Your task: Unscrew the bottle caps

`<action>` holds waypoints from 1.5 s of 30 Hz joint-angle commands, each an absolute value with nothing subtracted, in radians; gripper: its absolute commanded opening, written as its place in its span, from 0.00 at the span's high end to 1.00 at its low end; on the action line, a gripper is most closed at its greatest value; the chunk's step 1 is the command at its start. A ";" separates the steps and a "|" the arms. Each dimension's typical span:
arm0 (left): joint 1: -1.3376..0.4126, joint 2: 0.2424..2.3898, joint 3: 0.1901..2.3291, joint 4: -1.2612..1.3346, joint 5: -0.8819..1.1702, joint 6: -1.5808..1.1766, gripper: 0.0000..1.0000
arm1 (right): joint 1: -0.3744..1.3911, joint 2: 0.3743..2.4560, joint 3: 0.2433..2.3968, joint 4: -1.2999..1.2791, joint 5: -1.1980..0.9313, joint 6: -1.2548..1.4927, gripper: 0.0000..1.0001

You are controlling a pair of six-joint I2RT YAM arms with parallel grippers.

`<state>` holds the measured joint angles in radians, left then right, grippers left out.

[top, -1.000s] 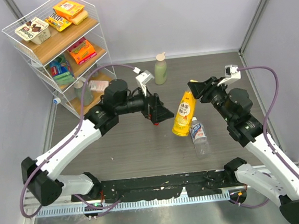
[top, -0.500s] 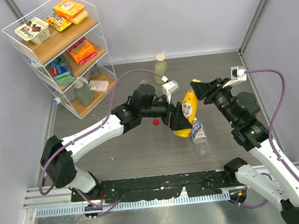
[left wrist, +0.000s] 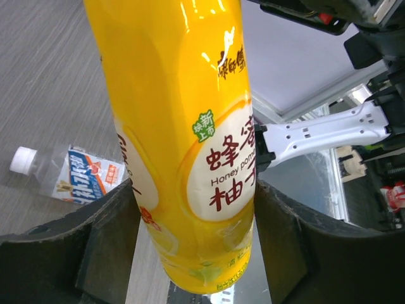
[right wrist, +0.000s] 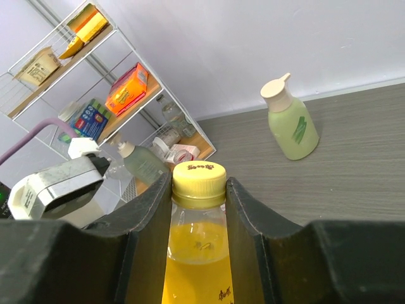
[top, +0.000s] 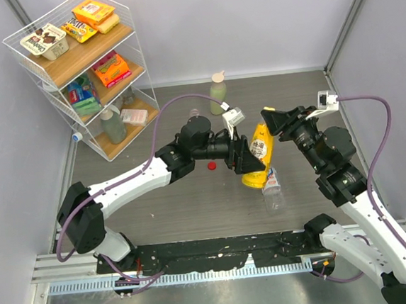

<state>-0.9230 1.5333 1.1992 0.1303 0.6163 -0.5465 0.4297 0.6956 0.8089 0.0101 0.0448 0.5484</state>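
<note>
Yellow bottle (top: 259,154) is tilted between both arms and looks lifted off the table (top: 193,202).

Left gripper (left wrist: 193,215) is closing around the bottle's lower body, pads on both sides of the label. It will act as the vise so the body can't spin.

Right gripper (right wrist: 199,197) is closed on the yellow cap (right wrist: 199,177) at the bottle's top, jaws pinching either side. That's the turning hand. The cap looks fully seated, so this one is probably not yet unscrewed.

Red cap (top: 211,166) lies loose on the table just left of the bottle, already off.

Clear bottle (top: 272,192) lies on its side just nearside of the yellow bottle, white cap (left wrist: 24,159) still on. Likely next.

Pale green bottle (top: 218,94) stands behind the yellow bottle, well apart. Not part of the job.

Risk: the glossy label may slip in the left grip under torque.
</note>
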 commanded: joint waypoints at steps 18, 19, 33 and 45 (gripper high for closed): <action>-0.942 1.558 1.166 0.304 0.656 -0.620 0.18 | 0.430 0.632 0.784 0.087 0.080 0.581 0.98; -0.943 1.562 1.167 0.301 0.664 -0.618 0.18 | 0.430 0.632 0.782 0.087 0.081 0.581 0.98; -0.956 1.549 1.163 0.261 0.624 -0.581 0.61 | 0.430 0.637 0.782 0.087 0.087 0.580 0.97; -0.956 1.459 1.316 -0.349 0.319 -0.230 0.61 | 0.430 0.712 0.840 0.028 0.029 0.554 0.46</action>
